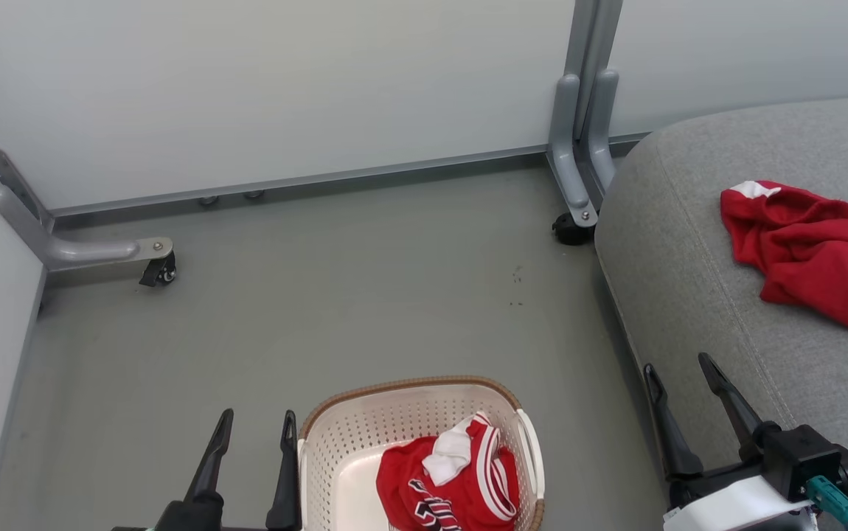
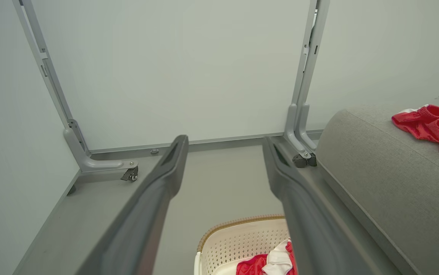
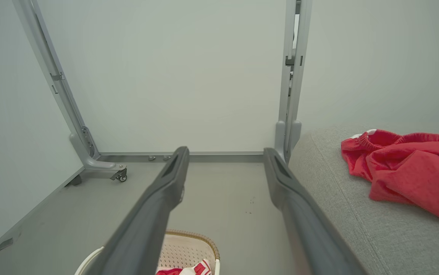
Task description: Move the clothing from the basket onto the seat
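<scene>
While hovering, jaws spread and empty: left gripper [image 1: 258,414] just left of basket [image 1: 409,383] holding red jersey [image 1: 461,487]; right gripper [image 1: 676,364] at near edge of seat [image 1: 689,243], red garment [image 1: 815,251] on it.

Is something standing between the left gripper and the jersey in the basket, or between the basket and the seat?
Nothing visible blocks either path. The left gripper, open, is beside the basket; the jersey lies uncovered inside. Only bare floor separates basket and seat.
</scene>
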Robot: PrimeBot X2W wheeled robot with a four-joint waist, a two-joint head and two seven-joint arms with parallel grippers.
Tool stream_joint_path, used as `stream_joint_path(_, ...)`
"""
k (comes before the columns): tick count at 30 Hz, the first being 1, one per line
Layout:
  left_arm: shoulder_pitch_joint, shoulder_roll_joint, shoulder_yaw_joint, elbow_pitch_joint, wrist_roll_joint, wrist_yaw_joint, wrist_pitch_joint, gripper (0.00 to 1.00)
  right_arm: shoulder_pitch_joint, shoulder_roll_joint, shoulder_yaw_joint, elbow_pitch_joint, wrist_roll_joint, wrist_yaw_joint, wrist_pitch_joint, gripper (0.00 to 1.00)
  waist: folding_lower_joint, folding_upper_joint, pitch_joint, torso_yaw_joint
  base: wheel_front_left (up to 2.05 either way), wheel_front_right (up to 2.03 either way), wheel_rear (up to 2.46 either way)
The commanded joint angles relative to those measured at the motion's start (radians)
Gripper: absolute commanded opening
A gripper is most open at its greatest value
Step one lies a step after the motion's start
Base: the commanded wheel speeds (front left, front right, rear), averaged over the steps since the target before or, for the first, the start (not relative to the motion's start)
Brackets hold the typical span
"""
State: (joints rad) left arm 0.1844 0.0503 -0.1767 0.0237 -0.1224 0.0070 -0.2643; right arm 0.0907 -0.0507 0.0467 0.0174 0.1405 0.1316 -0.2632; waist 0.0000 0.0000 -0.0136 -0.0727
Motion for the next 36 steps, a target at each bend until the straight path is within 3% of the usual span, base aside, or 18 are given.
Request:
stream_joint_path(1, -0.025, 0.000, -0.006, 0.009, -0.008, -0.008, 0.000, 1.00, -0.013, -0.004, -0.002, -0.006, -0.006, -0.002, -0.002, 1.00, 0.0000, 0.0000, 0.032, -0.001, 0.00, 0.00, 0.00)
stream_joint_path(10, -0.182, 0.001, -0.084, 0.143, 0.005, -0.061, 0.000, 1.00, -0.103, -0.021, -0.007, -0.038, 0.003, -0.002, -0.002, 1.00, 0.0000, 0.0000, 0.230, -0.008, 0.00, 0.00, 0.00)
stream_joint_path(15, -0.300, 0.002, -0.134, 0.251, -0.039, -0.086, 0.000, 1.00, -0.171, -0.032, -0.010, -0.055, 0.000, -0.002, -0.002, 1.00, 0.0000, 0.0000, 0.356, -0.026, 0.00, 0.00, 0.00)
stream_joint_path(23, -0.548, 0.002, -0.230, 0.527, -0.058, -0.124, 0.000, 1.00, -0.289, -0.025, -0.059, -0.096, 0.003, -0.002, -0.002, 1.00, 0.0000, 0.0000, 0.554, -0.053, 0.00, 0.00, 0.00)
stream_joint_path(36, -0.932, 0.003, -0.508, 0.937, -0.081, -0.138, 0.066, 1.00, -0.429, -0.014, -0.076, -0.142, -0.009, -0.002, -0.002, 1.00, 0.0000, 0.0000, 0.807, -0.076, 0.00, 0.00, 0.00)
